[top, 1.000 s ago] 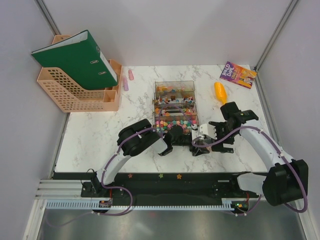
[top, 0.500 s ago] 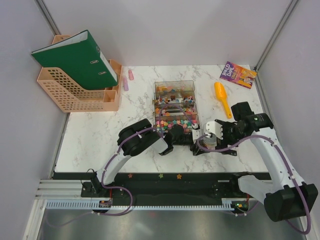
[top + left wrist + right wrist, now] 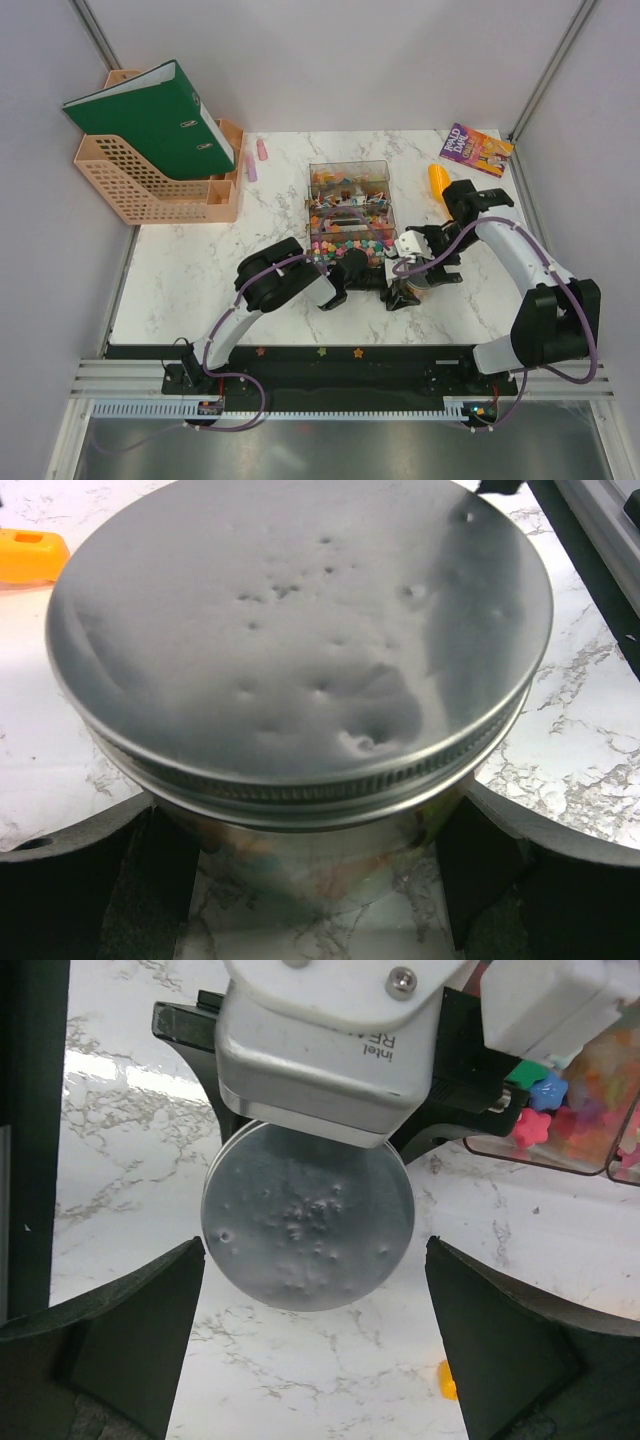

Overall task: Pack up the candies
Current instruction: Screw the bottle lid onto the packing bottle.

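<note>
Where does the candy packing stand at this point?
Done, apparently: the jar wears its metal lid, faint colour showing through the glass; how full cannot be told. In hand: the left gripper grips the jar, the right gripper hangs open over the lid, not touching. To do: many candies lie in the clear bin; whether the lid is tight is unclear.

I'm reading "ROALD DAHL" on the book (image 3: 476,150) cover, and "intel" on the white camera housing (image 3: 330,1040).
</note>
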`<act>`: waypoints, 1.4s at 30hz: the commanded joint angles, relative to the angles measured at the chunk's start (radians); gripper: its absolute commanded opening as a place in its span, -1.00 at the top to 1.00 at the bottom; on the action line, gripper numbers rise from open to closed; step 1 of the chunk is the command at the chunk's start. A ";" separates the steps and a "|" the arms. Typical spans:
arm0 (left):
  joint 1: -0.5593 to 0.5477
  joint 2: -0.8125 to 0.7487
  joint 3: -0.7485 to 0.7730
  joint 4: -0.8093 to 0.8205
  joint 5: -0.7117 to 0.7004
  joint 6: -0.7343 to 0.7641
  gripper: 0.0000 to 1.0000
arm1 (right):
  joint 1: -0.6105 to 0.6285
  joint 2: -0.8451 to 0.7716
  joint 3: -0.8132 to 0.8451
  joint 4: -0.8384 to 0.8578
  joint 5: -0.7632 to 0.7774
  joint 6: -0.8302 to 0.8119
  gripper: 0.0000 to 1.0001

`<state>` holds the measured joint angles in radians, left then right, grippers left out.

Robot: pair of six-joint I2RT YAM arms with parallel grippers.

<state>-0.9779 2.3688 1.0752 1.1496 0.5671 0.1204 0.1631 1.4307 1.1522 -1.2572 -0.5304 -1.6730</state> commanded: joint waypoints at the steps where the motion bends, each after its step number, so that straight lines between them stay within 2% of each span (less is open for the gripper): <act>1: 0.041 0.158 -0.073 -0.530 -0.156 0.096 0.95 | -0.004 0.019 0.053 -0.036 -0.056 -0.111 -0.96; 24: 0.039 0.167 -0.067 -0.538 -0.153 0.088 0.95 | 0.032 0.109 0.050 -0.071 -0.025 -0.119 -0.96; 27: 0.039 0.168 -0.066 -0.541 -0.153 0.085 0.95 | 0.032 0.120 0.056 -0.070 -0.016 -0.102 -0.86; 34: 0.039 0.168 -0.063 -0.544 -0.156 0.079 0.96 | 0.032 0.123 0.047 -0.067 0.018 0.011 -0.34; 39: 0.042 0.167 -0.066 -0.544 -0.159 0.079 0.95 | 0.029 0.126 -0.031 -0.031 0.052 0.235 -0.05; 42: 0.042 0.165 -0.066 -0.542 -0.161 0.078 0.96 | 0.021 0.123 -0.086 -0.015 0.055 0.336 0.05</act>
<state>-0.9760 2.3749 1.0859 1.1427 0.5732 0.1200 0.1921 1.5173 1.1572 -1.2301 -0.5102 -1.5799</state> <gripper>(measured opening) 0.855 0.873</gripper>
